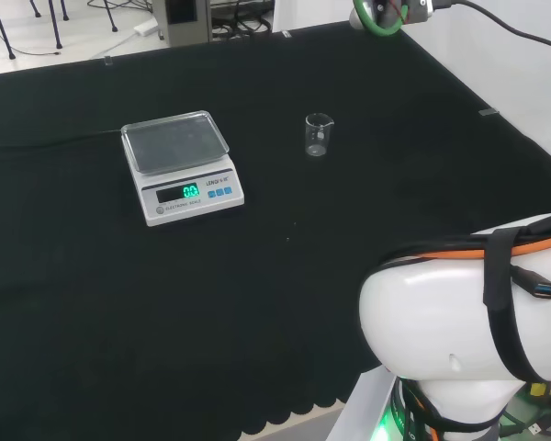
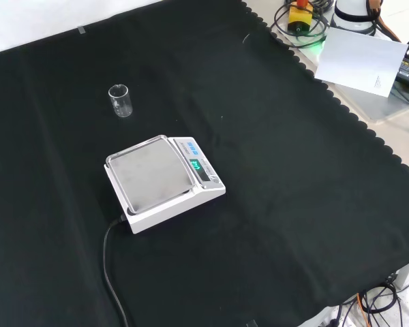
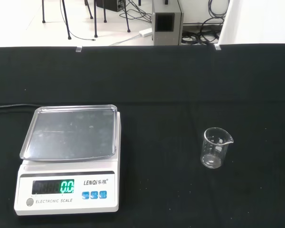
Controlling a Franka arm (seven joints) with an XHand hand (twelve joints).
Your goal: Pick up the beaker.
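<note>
One beaker point(image 1: 318, 135) is to be picked, nothing else on the cloth point(image 1: 92, 322) but a scale point(image 1: 179, 165). Head view, near to far: arm link point(image 1: 468, 331) at bottom right, then scale at left-centre w/ bare pan, then beaker to its right and a bit farther off, well apart from scale. Front view: beaker point(image 2: 120, 100) sits up-left of the scale point(image 2: 163, 180). Beaker is upright, long axis vertical, looks empty, spout seen in wrist view point(image 3: 215, 147). Wrist cam is aimed across the bench w/ beaker ahead and well apart, so the hand is judged far back, approach not begun. Hand state: beaker not held, open or closed cannot be told, finger pose not seen. Side approach at mid-height is judged suitable.
</note>
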